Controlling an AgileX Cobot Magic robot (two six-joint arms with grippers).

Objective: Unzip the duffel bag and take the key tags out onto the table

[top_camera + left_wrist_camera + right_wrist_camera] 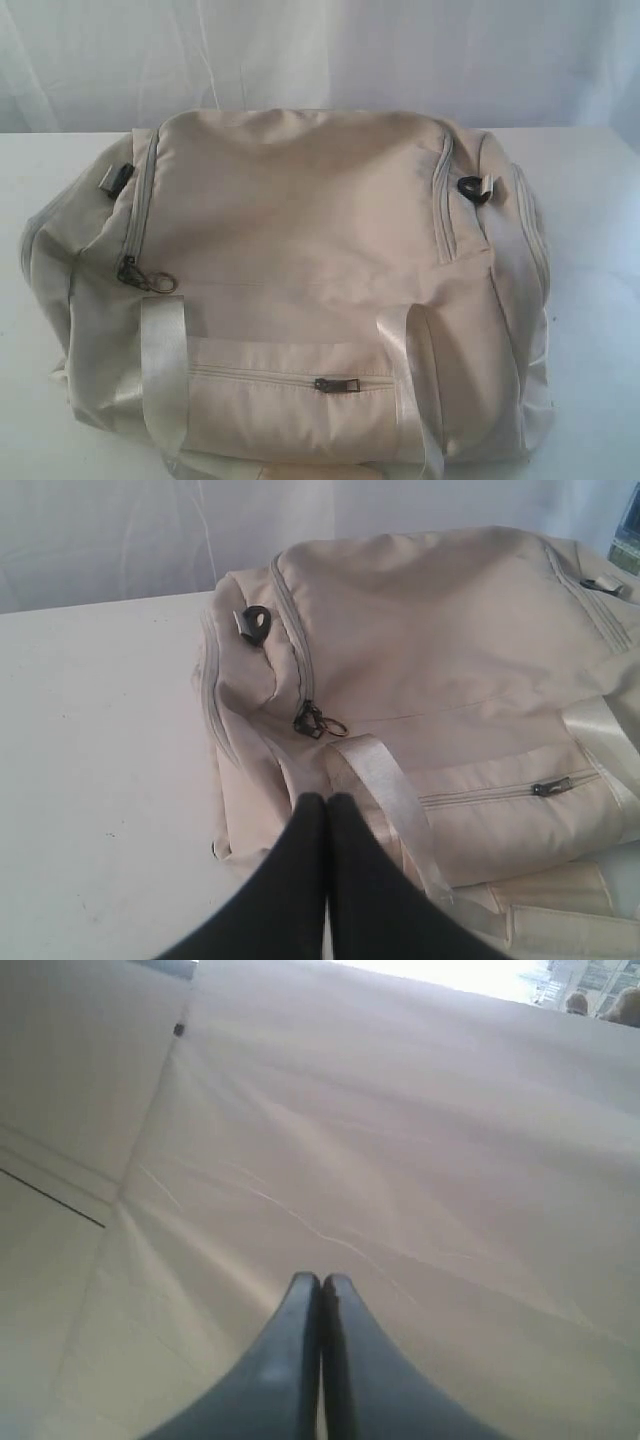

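Exterior view: on the table [50, 170], the duffel bag [300, 200] lies zipped, its main zipper pull [135, 272] at the left end. Left hand [325, 802], fingers pressed together and empty, hovers near that end; right hand [322, 1282] is likewise closed, empty. Key tags unseen, presumably inside. Unzipping has not begun; next, pinch that pull.

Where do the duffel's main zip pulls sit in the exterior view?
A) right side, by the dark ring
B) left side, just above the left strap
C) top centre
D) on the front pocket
B: the dark metal pulls hang at the lower end of the left-side zipper of the duffel bag, just above the left strap.
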